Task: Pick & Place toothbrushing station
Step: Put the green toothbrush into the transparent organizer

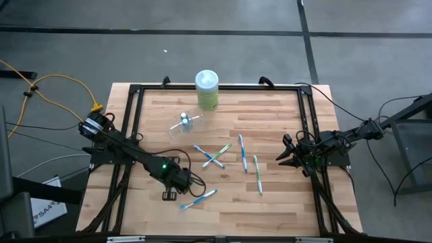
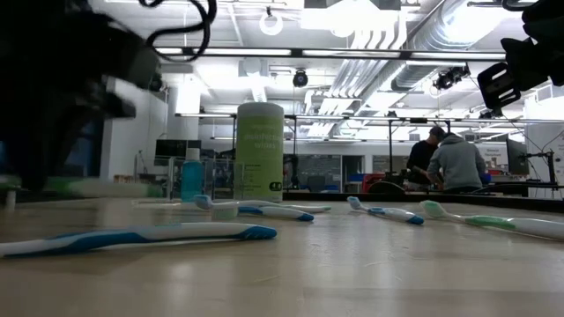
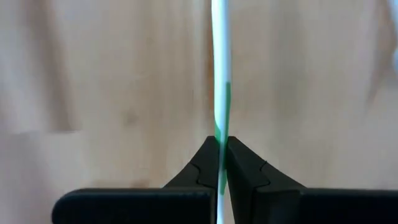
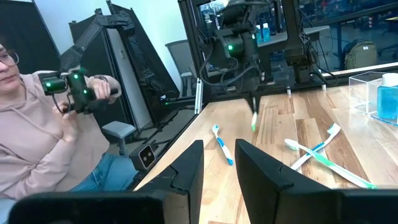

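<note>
My left gripper [image 1: 177, 181] points down near the table's left front, shut on a white and green toothbrush [image 3: 219, 74], which shows blurred below the dark hand in the low view [image 2: 88, 187]. A blue toothbrush [image 1: 199, 199] lies flat just in front of it. Two crossed toothbrushes [image 1: 214, 156] and two more [image 1: 241, 154] [image 1: 257, 174] lie mid-table. The clear cup [image 1: 183, 123] rests farther back. My right gripper [image 4: 217, 180] waits open and level at the right edge [image 1: 290, 156]. My left gripper pinches the toothbrush's handle at its green stretch [image 3: 220, 134] between the two fingertips [image 3: 239, 163]. The fingers come from above, pointing down. The brush is lifted off the table and looks about level in the low view, sticking out to one side [image 4: 254, 121].
A tall green and white canister [image 1: 206, 89] stands at the table's far edge behind the cup. A black frame [image 1: 135, 91] borders the wooden top. A seated person [image 4: 37, 124] holding a hand controller is beyond the table's front side.
</note>
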